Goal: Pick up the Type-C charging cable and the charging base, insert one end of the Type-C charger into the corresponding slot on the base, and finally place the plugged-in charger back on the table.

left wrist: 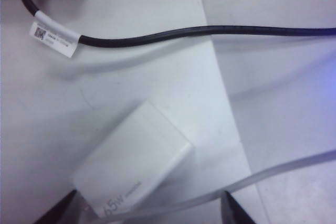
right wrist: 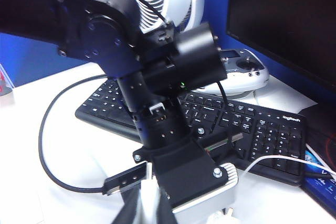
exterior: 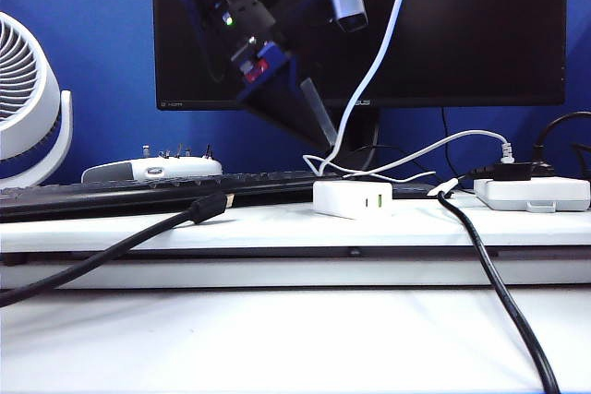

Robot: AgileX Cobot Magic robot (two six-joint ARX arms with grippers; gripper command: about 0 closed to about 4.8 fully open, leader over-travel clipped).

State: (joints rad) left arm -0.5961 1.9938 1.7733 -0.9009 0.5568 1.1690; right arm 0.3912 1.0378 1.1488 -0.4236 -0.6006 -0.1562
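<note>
Found the left end effector (left wrist: 149, 212) above the charging base (left wrist: 134, 161), jaws spread wide and holding nothing, one fingertip off each side of the block. Logged the right end effector (right wrist: 146, 209) high over the scene, pinched closed on what looks like the Type-C charging cable (exterior: 369, 71). Traced that line down to loose loops on the ledge just behind the base. Located the base lying flat on the raised ledge of the counter (exterior: 277, 339), green-lined port facing the front.

Judged the step in hand as grasping the base. Lower straight, keep the block centred between the jaws, and close across the plain sides — not over the port face. Watch the white cable running beside one fingertip; avoid trapping it in the grip.

Marked the ledge lip just beside the base's corner, so lift rather than drag. Noted a thick black cable (left wrist: 157, 35) crossing the ledge near the base, not touching it. Placed the power strip (exterior: 531, 193) to the right, the keyboard (exterior: 138, 193) behind and the monitor (exterior: 462, 25) hemming the back. Reckoned open room mostly upward and toward the bare front of the counter.
</note>
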